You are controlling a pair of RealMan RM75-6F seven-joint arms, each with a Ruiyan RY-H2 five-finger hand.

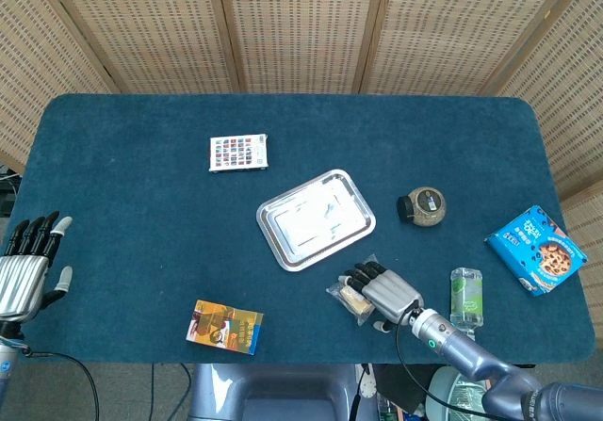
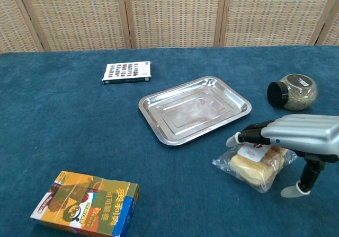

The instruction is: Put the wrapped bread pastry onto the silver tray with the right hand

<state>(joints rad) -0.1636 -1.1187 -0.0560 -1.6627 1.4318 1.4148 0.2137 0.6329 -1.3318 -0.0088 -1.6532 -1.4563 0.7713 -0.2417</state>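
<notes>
The wrapped bread pastry [image 2: 248, 169] lies in clear plastic on the blue cloth, to the near right of the silver tray [image 2: 193, 110]. My right hand [image 2: 296, 133] lies flat over it, fingers reaching across its top toward the tray, with the thumb [image 2: 293, 191] down on the cloth at the near right, apart from the wrapper. In the head view the right hand [image 1: 384, 289] covers most of the pastry [image 1: 349, 299], below the tray [image 1: 316, 218]. My left hand [image 1: 24, 275] hovers open at the far left table edge, holding nothing.
A jar of grains [image 2: 293, 91] lies right of the tray. A green bottle [image 1: 465, 296] and a blue cookie box [image 1: 537, 249] are further right. A patterned card box [image 2: 126, 71] sits behind the tray, and an orange snack box [image 2: 87, 204] lies near the front left.
</notes>
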